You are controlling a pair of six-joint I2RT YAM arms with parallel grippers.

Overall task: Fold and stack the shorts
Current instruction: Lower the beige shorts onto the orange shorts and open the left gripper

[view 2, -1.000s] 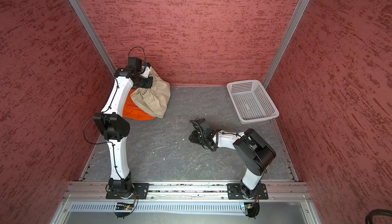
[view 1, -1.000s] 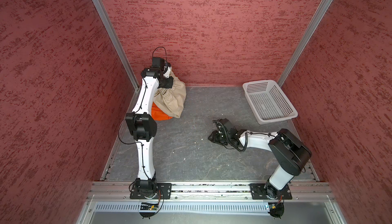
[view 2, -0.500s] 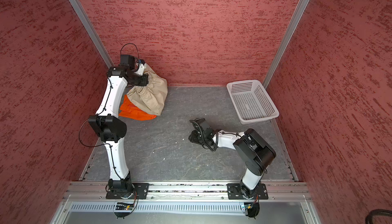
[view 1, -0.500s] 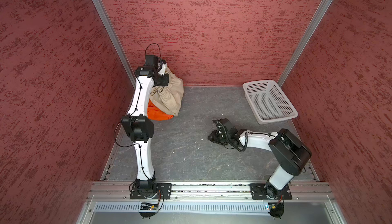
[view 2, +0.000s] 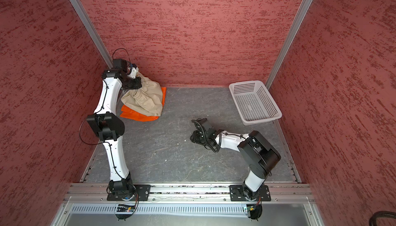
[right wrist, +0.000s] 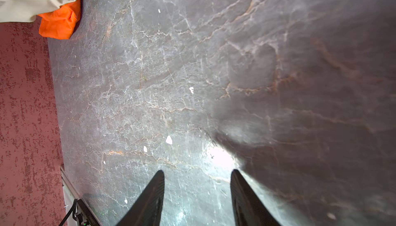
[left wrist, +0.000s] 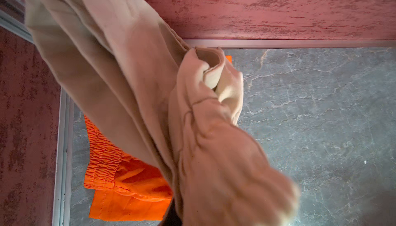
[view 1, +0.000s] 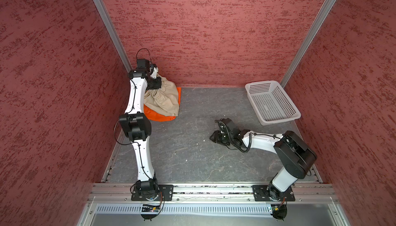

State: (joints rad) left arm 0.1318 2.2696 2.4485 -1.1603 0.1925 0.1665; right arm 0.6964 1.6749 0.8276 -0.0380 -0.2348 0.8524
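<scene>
The left tool (view 1: 154,85) is up at the far corner of the tabletop (view 1: 192,150), upper left of centre in both top views, and the beige shorts (view 1: 166,101) rise to it like a tent. The jaws are buried in cloth, but the fabric peaks right at them, so that reads as clamped on the beige shorts, just above the gathered waistband (view 1: 158,94). The rest of that pair slumps over the orange shorts (view 1: 159,117), which lie flat beneath and poke out at the lower edge and upper right of the pile.

How will they handle? Light, limp stuff, both pairs. The left wrist view shows the beige cloth hanging in long soft folds, one leg curling over on itself. From a single pinch it will likely sag and twist, so the waistband or two hem corners look the surest hold. Nothing is fragile; the worry is dragging the orange layer along.

The right tool (right wrist: 197,171) hovers low over bare tabletop at centre right, jaws apart, nothing between them.

The surface is grey, stone-patterned and flat, with a few white specks (view 1: 203,140), and probably smooth enough for cloth to slide. Red textured walls (view 1: 203,32) close in on three sides. A white basket (view 1: 278,120) sits at upper right, well apart from the pile. That corner looks tight for spreading.
</scene>
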